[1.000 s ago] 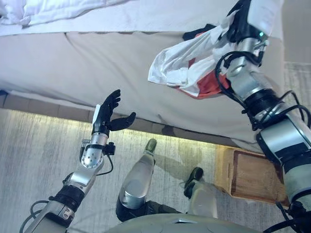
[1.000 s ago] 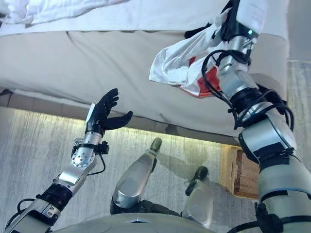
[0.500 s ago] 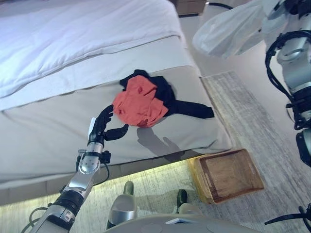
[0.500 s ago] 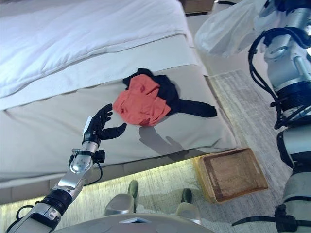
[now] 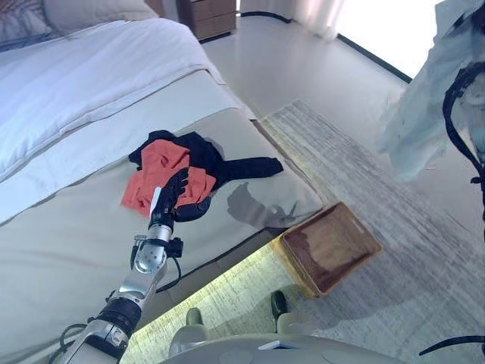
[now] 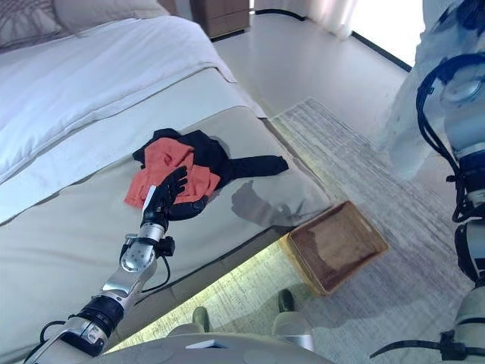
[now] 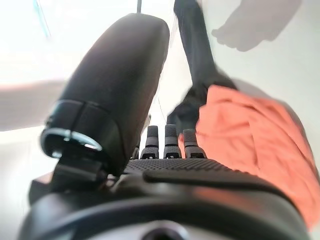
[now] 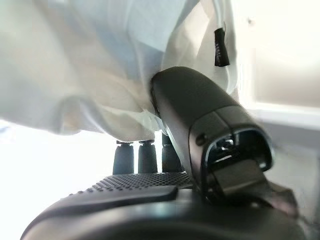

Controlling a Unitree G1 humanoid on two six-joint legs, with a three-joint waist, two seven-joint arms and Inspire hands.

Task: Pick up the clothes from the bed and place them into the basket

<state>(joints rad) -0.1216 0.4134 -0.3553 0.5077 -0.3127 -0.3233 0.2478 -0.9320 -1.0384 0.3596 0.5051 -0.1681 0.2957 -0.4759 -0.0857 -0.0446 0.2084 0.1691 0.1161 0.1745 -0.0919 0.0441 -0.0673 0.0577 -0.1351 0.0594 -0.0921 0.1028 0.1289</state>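
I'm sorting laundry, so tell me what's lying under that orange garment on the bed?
A black garment lies under the orange garment, spreading out past it on the bed. Anything else beneath is covered.

Silver-grey arms (image 6: 129, 267), dark textured hands, black ribbed fingers (image 7: 171, 137).

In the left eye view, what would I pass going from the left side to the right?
White bedding → the robot's left hand over the orange garment → black garment → wooden basket on the floor → pale cloth hanging from the right hand.
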